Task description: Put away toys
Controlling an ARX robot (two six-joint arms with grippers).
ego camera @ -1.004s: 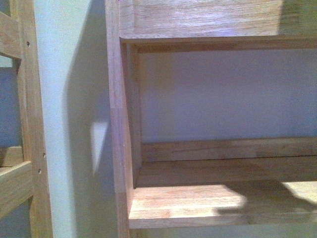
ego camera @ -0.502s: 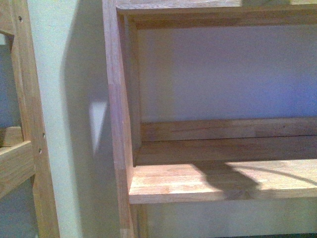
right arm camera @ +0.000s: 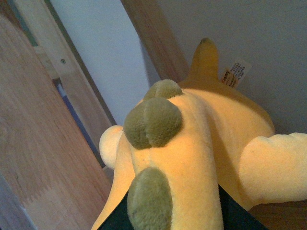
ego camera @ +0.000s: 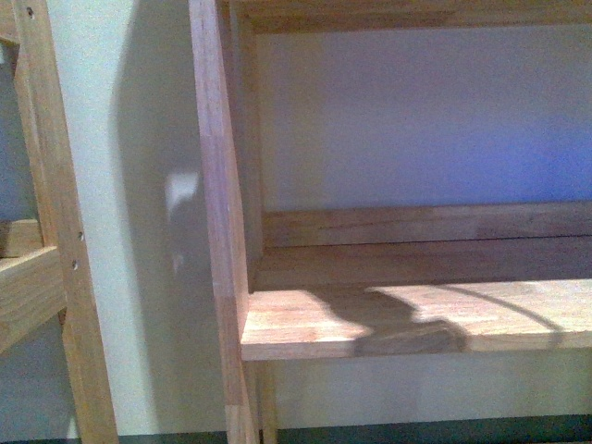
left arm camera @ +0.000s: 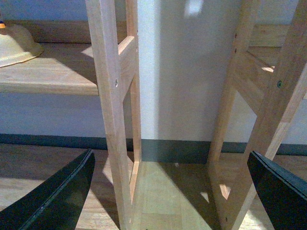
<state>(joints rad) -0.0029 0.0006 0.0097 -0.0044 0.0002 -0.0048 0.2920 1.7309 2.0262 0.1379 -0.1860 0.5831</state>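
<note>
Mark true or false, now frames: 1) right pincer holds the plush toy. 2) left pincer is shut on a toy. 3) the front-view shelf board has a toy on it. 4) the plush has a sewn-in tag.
1) True. The yellow plush toy fills the right wrist view, with the right pincer around its lower end.
2) False. The left pincer is open and holds nothing.
3) False. The wooden shelf shows only shadow and sunlight.
4) True. A white tag sits near the plush's tail.

White sewn-in tag [right arm camera: 234, 72] on plush toy [right arm camera: 192, 143]: small print, too blurred to read.
</note>
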